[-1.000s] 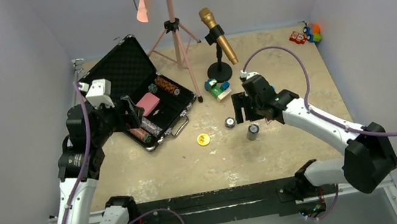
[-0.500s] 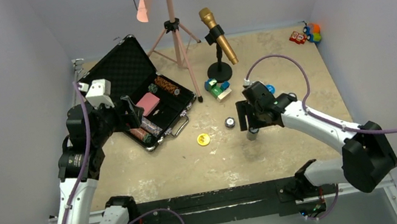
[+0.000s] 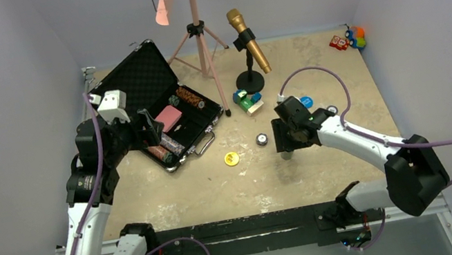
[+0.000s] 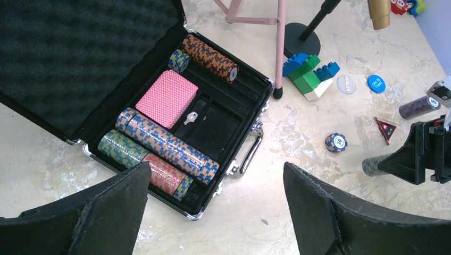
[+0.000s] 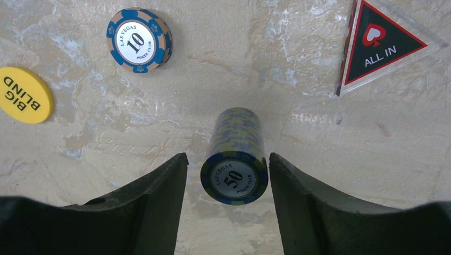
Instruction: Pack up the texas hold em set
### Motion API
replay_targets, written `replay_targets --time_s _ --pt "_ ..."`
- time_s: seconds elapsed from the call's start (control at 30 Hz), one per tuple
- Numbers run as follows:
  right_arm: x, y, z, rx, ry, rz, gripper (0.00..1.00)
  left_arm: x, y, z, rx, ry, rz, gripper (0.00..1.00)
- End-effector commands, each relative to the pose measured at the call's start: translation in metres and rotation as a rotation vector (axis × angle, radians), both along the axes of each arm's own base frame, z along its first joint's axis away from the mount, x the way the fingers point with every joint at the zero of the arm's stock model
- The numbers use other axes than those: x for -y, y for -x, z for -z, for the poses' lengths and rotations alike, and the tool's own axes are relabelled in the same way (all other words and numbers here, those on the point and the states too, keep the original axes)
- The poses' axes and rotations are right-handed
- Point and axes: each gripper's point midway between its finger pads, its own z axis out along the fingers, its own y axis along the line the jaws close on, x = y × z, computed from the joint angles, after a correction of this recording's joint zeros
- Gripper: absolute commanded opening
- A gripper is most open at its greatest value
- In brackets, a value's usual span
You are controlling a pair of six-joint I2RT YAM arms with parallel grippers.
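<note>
The black briefcase (image 3: 131, 81) lies open at the left, foam lid (image 4: 80, 53) back. It holds the pink deck (image 4: 167, 98) and several chip stacks (image 4: 167, 149). My left gripper (image 4: 216, 170) is open and empty above the case's near edge. My right gripper (image 5: 227, 159) is open and straddles an upright green-blue "50" chip stack (image 5: 234, 159), with a gap on the left side. Loose on the table are a "10" chip (image 5: 139, 40), the yellow Big Blind button (image 5: 24, 94), the triangular All In button (image 5: 380, 40), the blue button (image 4: 376, 83), a dealer button (image 4: 346, 84) and a purple stack (image 4: 420, 106).
Green and blue toy blocks (image 3: 247, 101) sit behind the loose chips. The gold microphone (image 3: 250, 49) on its stand and a pink tripod (image 3: 196, 34) stand further back. Small toys (image 3: 348, 39) lie at the back right corner. Walls close in on three sides.
My right gripper has moved toward the near edge and come down over the 50 stack, which now stands between its fingers. The left arm has not moved.
</note>
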Motion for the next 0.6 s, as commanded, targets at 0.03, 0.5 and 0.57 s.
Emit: replay_targets --time_s 0.03,0.5,0.57 --pt "0.003 0.002 0.003 -0.007 0.020 0.019 0.58 0.000 -0.005 -0.008 0.042 -0.002 -0.002 0.98" --pt "0.006 0.002 0.001 0.003 0.031 0.030 0.22 -0.009 -0.003 -0.011 0.056 -0.018 -0.049 0.98" --pt "0.007 0.000 -0.005 0.020 0.030 0.033 0.09 -0.009 -0.003 -0.011 0.056 -0.019 -0.051 0.98"
